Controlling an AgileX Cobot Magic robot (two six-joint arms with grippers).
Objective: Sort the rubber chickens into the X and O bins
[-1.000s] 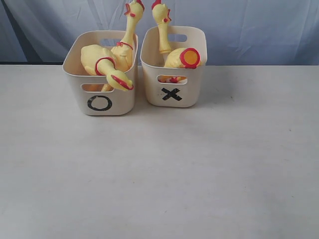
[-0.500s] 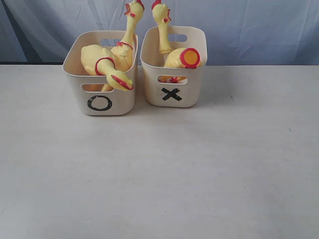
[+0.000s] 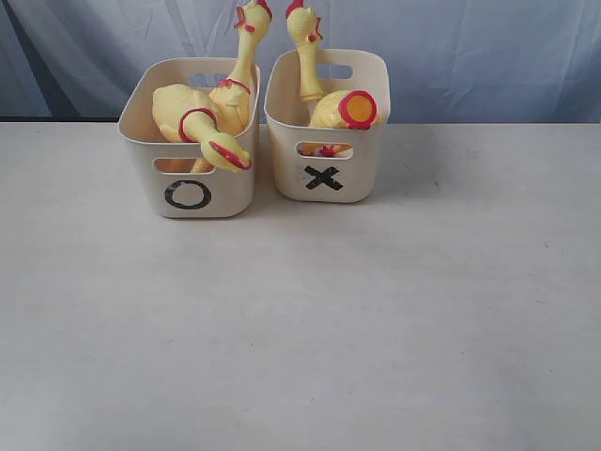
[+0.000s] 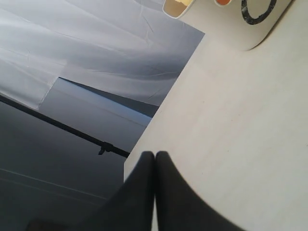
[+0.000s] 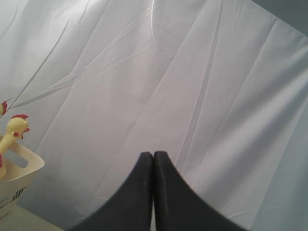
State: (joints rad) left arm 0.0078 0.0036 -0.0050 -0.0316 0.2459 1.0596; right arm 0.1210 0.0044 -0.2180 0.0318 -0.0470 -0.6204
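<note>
A pale worktop [image 3: 300,329] is backed by draped blue-grey cloth [image 3: 470,56]. The rubber chickens [image 3: 202,117] are lodged at its far side: some in the O bin [image 3: 188,195] on the left, others in the X bin [image 3: 324,178] just beside it on the right. The left gripper [image 4: 155,159] and right gripper [image 5: 153,159] are pressed closed, nothing held.
</note>
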